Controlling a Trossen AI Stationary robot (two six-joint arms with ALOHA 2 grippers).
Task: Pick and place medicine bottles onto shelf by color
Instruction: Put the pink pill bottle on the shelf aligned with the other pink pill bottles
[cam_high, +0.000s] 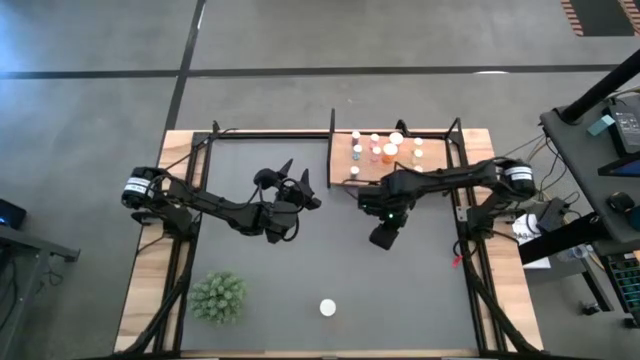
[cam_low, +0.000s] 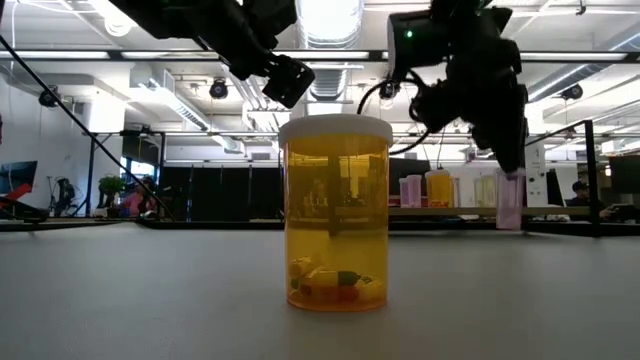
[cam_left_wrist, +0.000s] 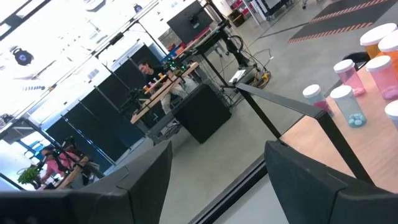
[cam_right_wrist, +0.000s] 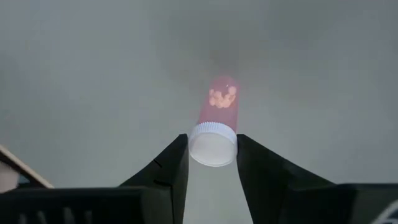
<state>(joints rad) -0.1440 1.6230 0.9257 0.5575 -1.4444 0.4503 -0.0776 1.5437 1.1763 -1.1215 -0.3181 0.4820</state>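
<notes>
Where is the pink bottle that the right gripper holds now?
The pink bottle is clamped by its white cap in the right gripper, above the grey mat just in front of the shelf, on the table's right half.

Orange bottle: glossy see-through plastic, smooth white cap.
Pink bottle: translucent plastic, ribbed white cap.
Mat: matt dark grey.
Shelf: pale wood, smooth.
Right gripper: matt black plastic.

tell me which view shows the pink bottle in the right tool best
The right wrist view: the pink bottle fills the centre, its white cap clamped in the right tool. The low view shows it hanging small and pale. In the high view the arm hides it; the left wrist view misses it.
</notes>
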